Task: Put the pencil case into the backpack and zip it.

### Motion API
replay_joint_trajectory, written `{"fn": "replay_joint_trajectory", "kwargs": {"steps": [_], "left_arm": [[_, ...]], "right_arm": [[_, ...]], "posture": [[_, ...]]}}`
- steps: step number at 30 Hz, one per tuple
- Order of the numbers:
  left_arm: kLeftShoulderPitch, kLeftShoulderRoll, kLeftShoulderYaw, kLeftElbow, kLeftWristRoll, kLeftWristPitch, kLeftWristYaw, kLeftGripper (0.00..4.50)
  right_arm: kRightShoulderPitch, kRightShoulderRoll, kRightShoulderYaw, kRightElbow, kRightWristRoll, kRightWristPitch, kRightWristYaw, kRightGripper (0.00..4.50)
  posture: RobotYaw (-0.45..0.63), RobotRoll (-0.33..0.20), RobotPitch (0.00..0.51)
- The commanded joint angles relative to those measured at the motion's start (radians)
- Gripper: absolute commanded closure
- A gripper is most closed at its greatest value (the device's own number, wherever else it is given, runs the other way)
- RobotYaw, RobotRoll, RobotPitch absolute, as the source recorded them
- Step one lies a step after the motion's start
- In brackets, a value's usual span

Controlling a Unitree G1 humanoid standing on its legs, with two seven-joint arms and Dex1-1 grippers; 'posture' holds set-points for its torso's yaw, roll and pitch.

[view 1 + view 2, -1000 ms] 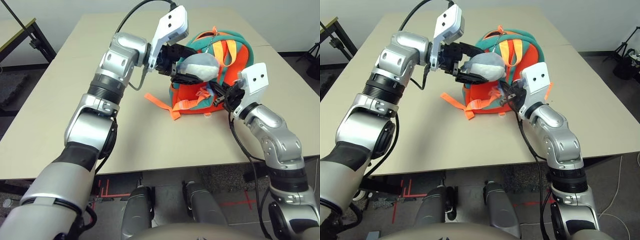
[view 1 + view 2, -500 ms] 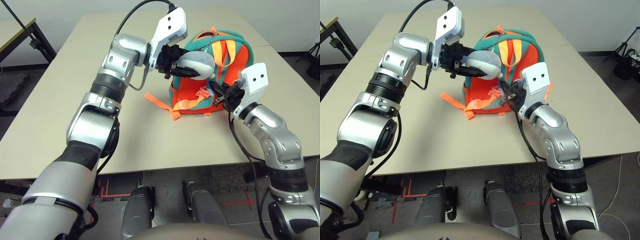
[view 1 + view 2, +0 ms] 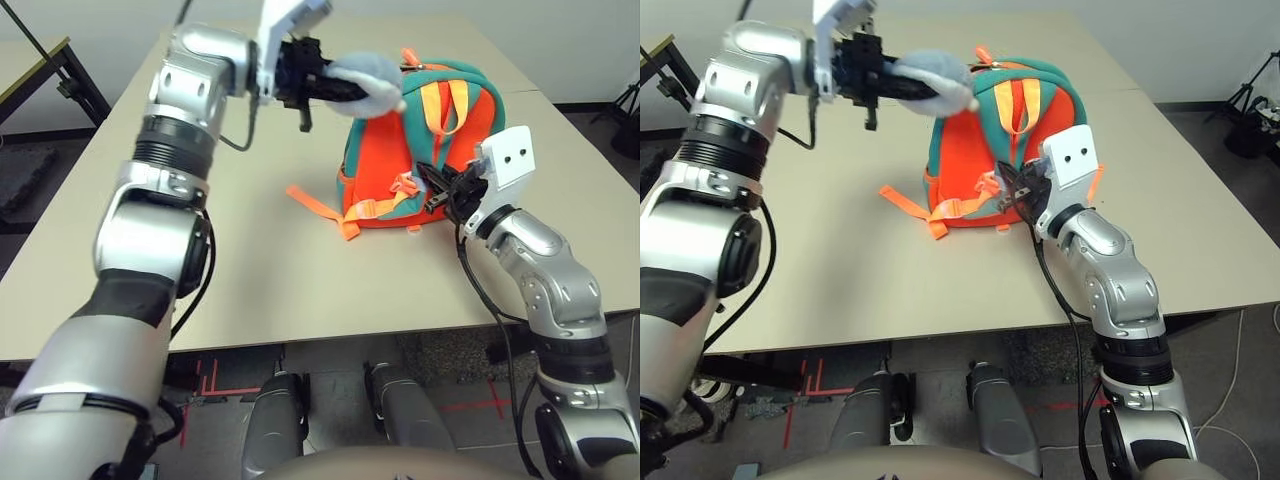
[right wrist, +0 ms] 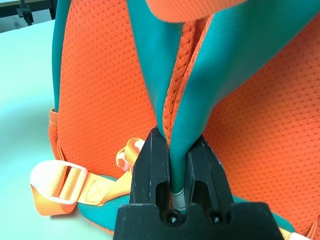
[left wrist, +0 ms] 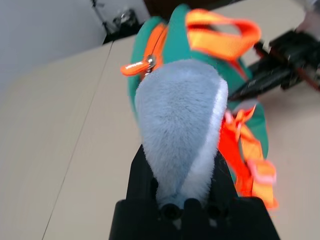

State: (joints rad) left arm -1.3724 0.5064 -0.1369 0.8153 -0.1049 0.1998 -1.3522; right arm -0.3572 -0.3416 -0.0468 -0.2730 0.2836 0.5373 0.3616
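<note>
The orange backpack (image 3: 400, 160) with teal trim stands on the table's far middle. My left gripper (image 3: 335, 85) is raised beside its top and is shut on the grey plush pencil case, which the left wrist view shows between the black fingers (image 5: 182, 120). An orange zipper pull (image 5: 135, 67) hangs at the backpack's top edge. My right gripper (image 3: 437, 190) sits low at the backpack's right side. In the right wrist view it (image 4: 176, 165) is shut on a teal strap (image 4: 200, 100) of the backpack.
Loose orange straps (image 3: 318, 203) trail from the backpack's base onto the beige table (image 3: 280, 270). A second table with a black frame (image 3: 60, 75) stands at the far left. A tripod (image 3: 625, 105) stands beyond the right edge.
My left gripper closed on the plush pencil case, then rose and drew back to the left with it. The backpack stands as tall as before. The right arm has stayed put.
</note>
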Motion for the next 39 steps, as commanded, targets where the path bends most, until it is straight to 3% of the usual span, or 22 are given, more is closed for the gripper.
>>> {"fn": "replay_joint_trajectory", "kwargs": {"steps": [1,10,23,31,39], "left_arm": [[0.078,0.034,-0.01,0.003,0.014,0.028,-0.035,4.16],[0.263,0.042,-0.028,0.028,0.043,0.064,-0.026,4.16],[0.349,-0.023,-0.101,0.184,0.114,0.036,-0.05,4.16],[0.35,-0.087,-0.156,0.284,0.183,-0.049,-0.013,4.16],[0.293,-0.103,-0.098,0.322,0.16,-0.063,0.01,4.16]], "right_arm": [[0.001,0.003,0.019,0.024,-0.013,0.001,0.003,4.41],[-0.006,0.004,0.025,0.038,-0.014,-0.007,0.009,4.41],[-0.008,0.001,0.022,0.042,-0.023,-0.013,0.015,4.41],[-0.015,0.001,0.027,0.048,-0.025,-0.016,0.016,4.41],[-0.01,-0.004,0.022,0.034,-0.023,-0.009,0.015,4.41]], "posture": [[-0.23,0.0,0.095],[-0.22,0.0,0.093],[-0.24,0.0,0.082],[-0.24,0.0,0.076],[-0.25,0.0,0.074]]}}
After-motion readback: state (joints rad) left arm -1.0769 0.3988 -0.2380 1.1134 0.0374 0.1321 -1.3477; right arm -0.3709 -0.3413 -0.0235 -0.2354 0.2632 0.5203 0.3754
